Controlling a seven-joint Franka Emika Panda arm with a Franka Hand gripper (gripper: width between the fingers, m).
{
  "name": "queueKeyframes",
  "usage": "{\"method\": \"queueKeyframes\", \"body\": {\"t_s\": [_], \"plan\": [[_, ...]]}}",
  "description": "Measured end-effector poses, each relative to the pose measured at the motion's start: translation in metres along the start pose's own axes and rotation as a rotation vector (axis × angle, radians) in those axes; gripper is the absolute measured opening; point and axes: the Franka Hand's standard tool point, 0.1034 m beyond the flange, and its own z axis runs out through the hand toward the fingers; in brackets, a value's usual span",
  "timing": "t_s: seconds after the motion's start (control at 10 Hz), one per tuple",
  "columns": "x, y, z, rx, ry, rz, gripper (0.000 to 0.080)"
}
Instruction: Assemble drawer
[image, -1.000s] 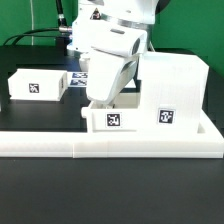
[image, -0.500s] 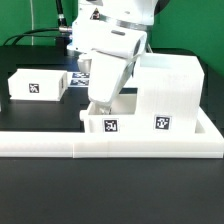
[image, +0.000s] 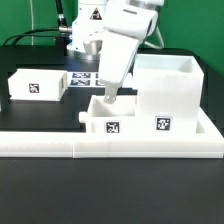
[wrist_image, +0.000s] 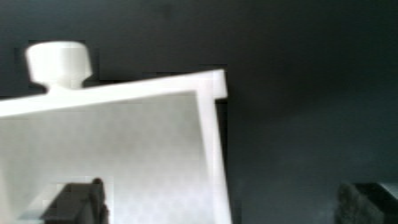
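The drawer (image: 100, 126) sits just under the spread fingers (wrist_image: 79, 202), one wall between them.

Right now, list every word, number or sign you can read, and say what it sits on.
No words, brands or numbers can be read anywhere.
Drawer: black-and-white square tag, a pattern with no text.
Housing: same kind of tag.
Low white box: same kind of tag.
Marker board: tags, too blurred to make out.
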Motion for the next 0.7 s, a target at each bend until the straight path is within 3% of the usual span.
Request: {"method": "queueKeyframes", "body": {"t_s": [0.2, 0.4, 0.7], "plan": [[-0.007, 0.003, -0.009, -0.002, -0.006, -0.005, 0.0649], [-0.017, 0.001, -0.003, 0.007, -0.008, -0.010, 0.0649], [-0.016, 0.001, -0.003, 0.007, -0.008, -0.011, 0.0649]]}}
